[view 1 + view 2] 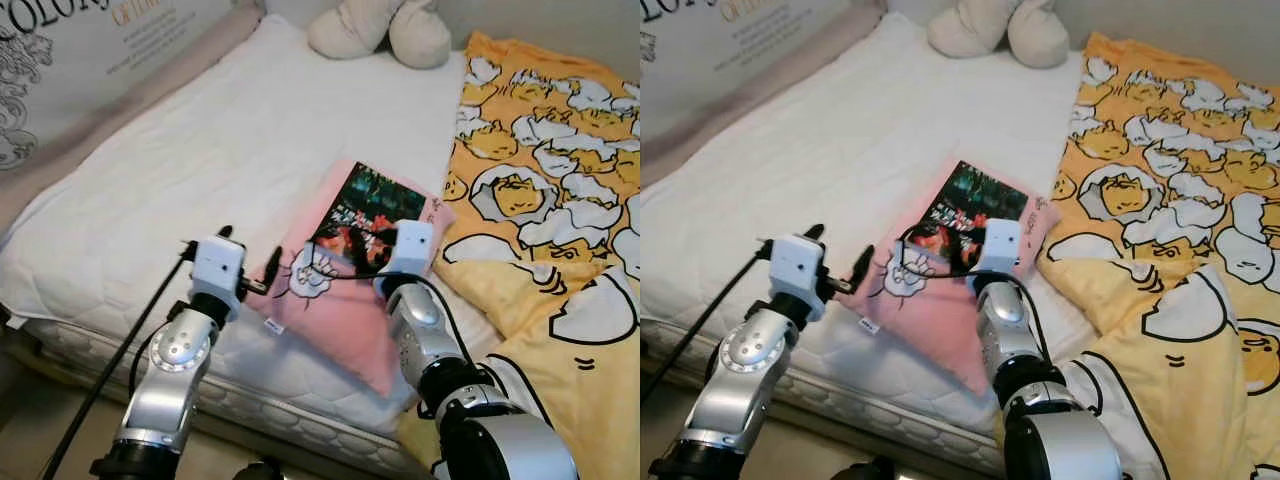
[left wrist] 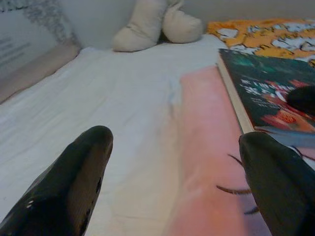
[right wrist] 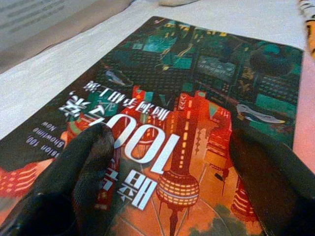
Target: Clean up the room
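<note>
A book (image 1: 375, 205) with a dark green and red city cover lies on a pink pillow (image 1: 330, 310) on the white mattress (image 1: 200, 150). My right gripper (image 3: 170, 135) hovers low over the book's near end, open, its two fingers (image 3: 83, 162) spread across the cover with nothing held between them. My left gripper (image 2: 172, 140) is open too, just off the pillow's left edge above the bare sheet, pointing toward the far end of the bed. In the left wrist view the book (image 2: 270, 93) sits beside its right finger.
A yellow blanket (image 1: 560, 200) with an egg pattern covers the right side of the bed. A cream plush toy (image 1: 380, 30) lies at the far end. A printed board (image 1: 60, 70) runs along the left. A black cable (image 1: 110, 370) hangs by the left arm.
</note>
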{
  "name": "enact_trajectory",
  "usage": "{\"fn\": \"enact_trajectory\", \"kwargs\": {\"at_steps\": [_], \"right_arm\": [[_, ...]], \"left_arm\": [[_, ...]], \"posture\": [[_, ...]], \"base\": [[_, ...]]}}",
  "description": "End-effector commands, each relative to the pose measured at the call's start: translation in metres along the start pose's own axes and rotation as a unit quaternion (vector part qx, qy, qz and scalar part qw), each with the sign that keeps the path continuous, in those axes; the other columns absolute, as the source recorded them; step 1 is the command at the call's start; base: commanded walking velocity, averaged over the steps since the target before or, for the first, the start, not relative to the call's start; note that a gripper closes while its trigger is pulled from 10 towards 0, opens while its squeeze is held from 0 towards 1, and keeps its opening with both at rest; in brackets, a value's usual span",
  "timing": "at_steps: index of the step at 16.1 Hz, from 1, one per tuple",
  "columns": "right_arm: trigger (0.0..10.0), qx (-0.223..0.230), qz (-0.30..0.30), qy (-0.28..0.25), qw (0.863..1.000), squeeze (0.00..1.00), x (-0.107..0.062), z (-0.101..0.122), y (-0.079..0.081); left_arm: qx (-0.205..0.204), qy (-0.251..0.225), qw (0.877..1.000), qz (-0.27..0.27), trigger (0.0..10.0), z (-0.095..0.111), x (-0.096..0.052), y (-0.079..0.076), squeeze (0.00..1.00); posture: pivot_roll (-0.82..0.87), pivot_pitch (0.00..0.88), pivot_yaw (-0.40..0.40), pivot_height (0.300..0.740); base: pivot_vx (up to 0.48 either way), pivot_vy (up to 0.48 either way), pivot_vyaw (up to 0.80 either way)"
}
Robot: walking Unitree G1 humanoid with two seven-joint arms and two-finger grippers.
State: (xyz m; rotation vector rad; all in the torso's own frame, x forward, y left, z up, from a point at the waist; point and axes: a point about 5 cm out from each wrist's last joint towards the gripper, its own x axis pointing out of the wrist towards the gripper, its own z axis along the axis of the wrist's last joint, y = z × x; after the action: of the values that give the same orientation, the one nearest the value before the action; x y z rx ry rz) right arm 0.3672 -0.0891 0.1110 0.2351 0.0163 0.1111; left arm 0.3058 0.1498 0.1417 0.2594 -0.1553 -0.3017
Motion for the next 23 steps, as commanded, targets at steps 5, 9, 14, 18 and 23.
{"fn": "enact_trajectory", "kwargs": {"at_steps": [5,9,14,18,23], "right_arm": [[10.0,-0.009,-0.052,-0.018,0.998,0.00,-0.002,0.003,-0.020],[10.0,-0.114,-0.002,-0.103,0.988,0.00,0.001,0.027,-0.002],[10.0,-0.068,-0.037,-0.131,0.988,0.00,0.002,0.039,-0.008],[10.0,0.033,-0.078,-0.076,0.993,0.00,0.001,0.023,-0.023],[10.0,0.074,-0.064,-0.046,0.994,0.00,0.002,0.016,-0.022]], "left_arm": [[0.056,-0.028,0.998,-0.025,10.0,0.012,-0.005,-0.012,0.00],[0.062,-0.018,0.998,-0.017,10.0,0.007,-0.007,-0.012,0.00],[0.060,-0.013,0.998,-0.012,10.0,0.004,-0.007,-0.013,0.00],[0.059,-0.022,0.998,-0.012,10.0,0.007,-0.005,-0.012,0.00],[0.060,-0.022,0.998,-0.008,10.0,0.007,-0.005,-0.010,0.00]], "posture": [[0.31,0.237,-0.035,0.740],[0.30,0.232,-0.043,0.740],[0.29,0.226,-0.051,0.740],[0.29,0.224,-0.045,0.740],[0.30,0.215,-0.050,0.740]], "base": [[0.000,0.000,0.00],[0.000,0.000,0.00],[0.000,0.000,0.00],[0.000,0.000,0.00],[0.000,0.000,0.00]]}}
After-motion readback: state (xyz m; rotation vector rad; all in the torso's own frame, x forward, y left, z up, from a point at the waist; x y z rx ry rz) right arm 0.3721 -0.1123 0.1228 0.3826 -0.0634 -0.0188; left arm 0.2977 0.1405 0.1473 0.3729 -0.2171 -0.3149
